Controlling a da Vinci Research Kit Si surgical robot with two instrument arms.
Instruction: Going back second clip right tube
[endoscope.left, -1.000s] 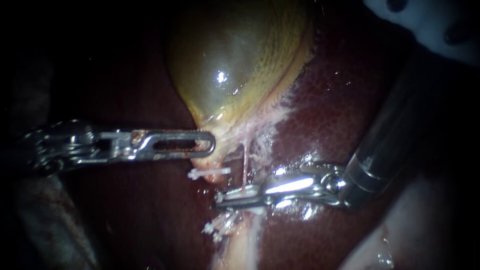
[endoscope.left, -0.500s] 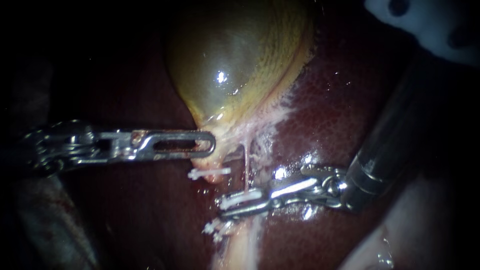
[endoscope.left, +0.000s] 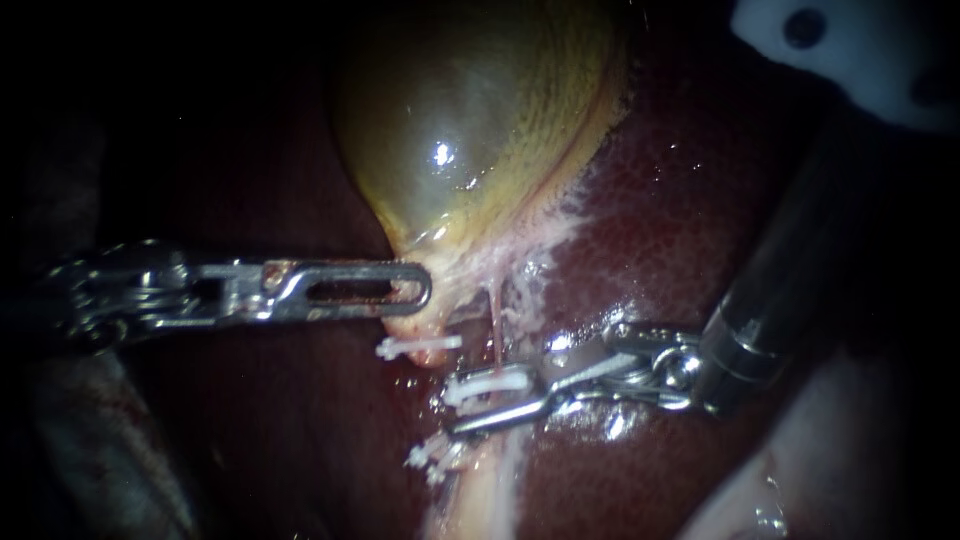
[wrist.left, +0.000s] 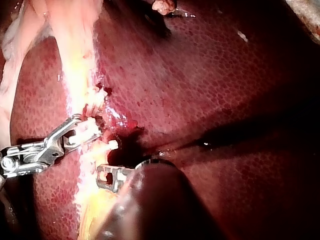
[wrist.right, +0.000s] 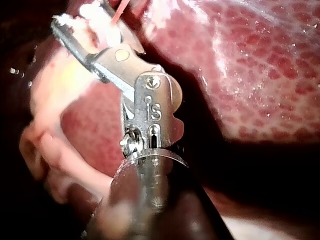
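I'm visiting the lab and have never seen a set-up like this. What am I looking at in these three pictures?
This is a surgical robot working on a pig's organs at a bench, through two thin metal instruments. One picture comes from a camera further back, showing the whole scene. The other two come from cameras riding on each arm, each looking along its own instrument.

The dark red surface is the liver, and the yellow-green sac is the gallbladder.

The left instrument, coming in from the left, is clamped on the gallbladder's narrow lower end.

The right instrument stands open around a small white clip. That clip appears to sit on a thin pink tube running down from the gallbladder.

A separate clip shows just beside it, nearer the left instrument.
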